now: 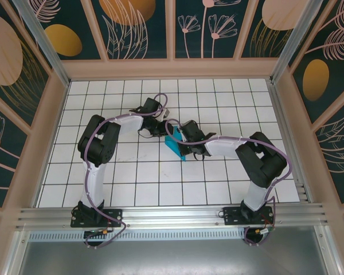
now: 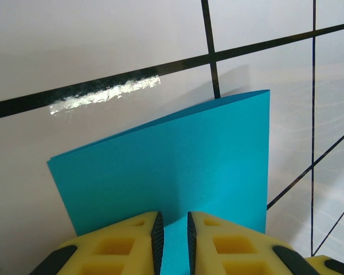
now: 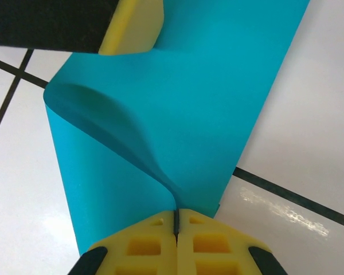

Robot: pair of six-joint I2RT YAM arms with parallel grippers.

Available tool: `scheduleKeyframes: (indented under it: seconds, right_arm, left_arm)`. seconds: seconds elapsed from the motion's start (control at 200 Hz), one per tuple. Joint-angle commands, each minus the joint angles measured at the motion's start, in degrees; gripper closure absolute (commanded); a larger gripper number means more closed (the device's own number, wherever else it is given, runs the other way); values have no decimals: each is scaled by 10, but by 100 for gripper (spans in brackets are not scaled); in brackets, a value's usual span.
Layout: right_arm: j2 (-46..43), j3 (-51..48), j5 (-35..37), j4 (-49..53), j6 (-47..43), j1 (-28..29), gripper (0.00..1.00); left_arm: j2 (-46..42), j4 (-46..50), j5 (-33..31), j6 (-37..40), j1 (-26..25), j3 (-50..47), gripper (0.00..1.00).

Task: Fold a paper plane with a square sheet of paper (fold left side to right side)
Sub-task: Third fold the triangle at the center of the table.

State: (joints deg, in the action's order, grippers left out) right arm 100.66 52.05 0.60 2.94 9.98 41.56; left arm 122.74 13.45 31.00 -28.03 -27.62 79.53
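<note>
The square sheet of paper is teal-blue and lies folded over on the white grid table near the centre. In the right wrist view the sheet has its upper layer curling up from the lower one. My right gripper is shut on that lifted layer's edge. In the top view my right gripper sits over the sheet's right part. My left gripper stands at the sheet's left edge, its jaws a narrow gap apart with teal showing between them. One left finger rests at the paper's far end.
The white tiled table with black grid lines runs out on all sides. Wooden-framed patterned walls enclose it. Both arms cross toward the middle from their bases at the near metal rail.
</note>
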Motion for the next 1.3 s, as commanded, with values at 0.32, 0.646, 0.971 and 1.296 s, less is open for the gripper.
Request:
scheduleKeyframes:
  seconds: [0.32, 0.646, 0.971, 1.296]
  right_arm:
    - [13, 15, 9, 7, 6, -5, 100]
    - [23, 13, 5, 14, 4, -4, 100]
    - [34, 11, -12, 27, 1, -3, 100]
    - [36, 5, -17, 25, 3, -3, 100]
  left_arm:
    - [29, 21, -20, 13, -13, -13, 77]
    - [25, 18, -16, 12, -13, -15, 76]
    - [-16, 30, -6, 19, -1, 2, 70]
    - [-57, 55, 0, 32, 32, 19, 63]
